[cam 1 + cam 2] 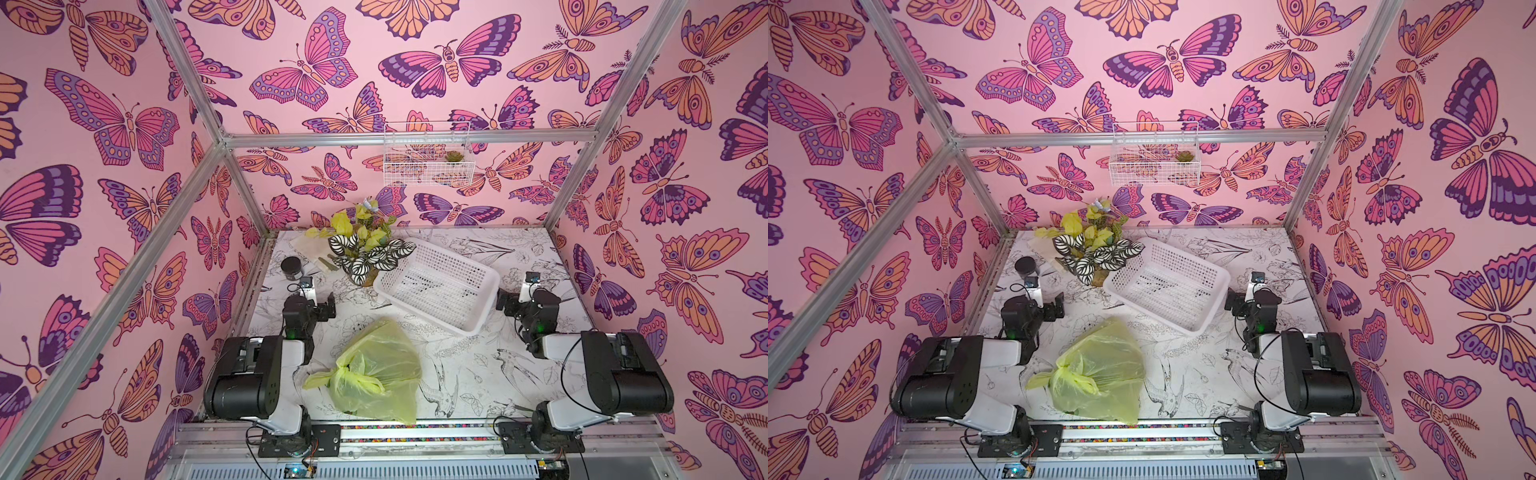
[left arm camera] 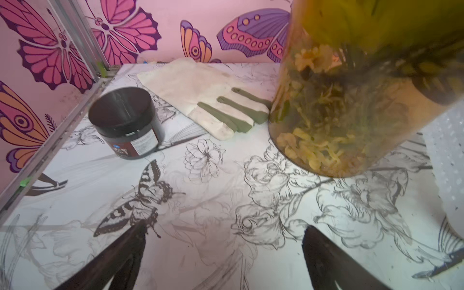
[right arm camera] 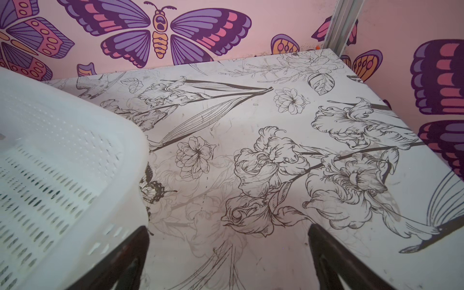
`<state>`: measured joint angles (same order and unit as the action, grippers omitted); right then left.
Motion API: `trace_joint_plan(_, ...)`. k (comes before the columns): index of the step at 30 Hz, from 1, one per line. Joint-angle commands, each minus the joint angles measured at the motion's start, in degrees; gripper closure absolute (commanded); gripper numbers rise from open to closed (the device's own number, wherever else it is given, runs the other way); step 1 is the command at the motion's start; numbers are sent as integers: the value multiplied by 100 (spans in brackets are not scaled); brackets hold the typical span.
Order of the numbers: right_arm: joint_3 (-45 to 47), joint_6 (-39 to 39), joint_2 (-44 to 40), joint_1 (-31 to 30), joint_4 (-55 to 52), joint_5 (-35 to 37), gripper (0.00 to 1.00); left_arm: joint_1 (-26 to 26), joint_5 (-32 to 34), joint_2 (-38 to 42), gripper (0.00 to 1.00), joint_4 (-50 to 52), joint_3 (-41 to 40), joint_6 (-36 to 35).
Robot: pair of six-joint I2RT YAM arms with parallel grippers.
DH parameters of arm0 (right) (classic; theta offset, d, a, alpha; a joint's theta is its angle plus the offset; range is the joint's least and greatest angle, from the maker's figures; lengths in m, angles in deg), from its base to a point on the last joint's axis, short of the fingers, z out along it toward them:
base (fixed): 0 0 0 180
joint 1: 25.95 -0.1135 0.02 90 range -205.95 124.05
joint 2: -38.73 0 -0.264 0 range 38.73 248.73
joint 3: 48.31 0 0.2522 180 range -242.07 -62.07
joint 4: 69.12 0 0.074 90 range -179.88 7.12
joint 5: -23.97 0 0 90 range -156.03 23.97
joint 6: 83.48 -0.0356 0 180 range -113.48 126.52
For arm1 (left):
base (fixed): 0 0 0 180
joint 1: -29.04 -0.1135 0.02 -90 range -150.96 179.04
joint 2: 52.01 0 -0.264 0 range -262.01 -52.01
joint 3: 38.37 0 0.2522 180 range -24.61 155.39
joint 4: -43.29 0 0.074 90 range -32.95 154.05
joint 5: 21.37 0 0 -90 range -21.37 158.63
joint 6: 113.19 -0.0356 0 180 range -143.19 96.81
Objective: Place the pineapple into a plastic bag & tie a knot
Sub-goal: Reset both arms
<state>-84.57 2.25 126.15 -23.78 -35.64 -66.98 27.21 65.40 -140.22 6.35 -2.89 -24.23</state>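
Observation:
The yellow-green plastic bag lies bulging near the table's front edge, between the two arms. Its handles are bunched into a knot on its left side, with short ends sticking out. The pineapple is hidden; I cannot make it out through the film. My left gripper is open and empty, behind and left of the bag, apart from it. My right gripper is open and empty at the right, beside the basket's corner.
A white perforated basket sits tilted at the middle back. A potted plant in a glass vase, a black jar and a work glove occupy the back left. A wire basket hangs on the wall.

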Motion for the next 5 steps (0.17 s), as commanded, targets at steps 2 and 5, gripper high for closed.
trace_joint_plan(2,-84,32,-52,24,-39,-54,1,-78,-188,19,1,378,135,59)
trace_joint_plan(5,-79,41,-93,20,-87,-61,1,-99,-188,-11,1,-6,-21,43)
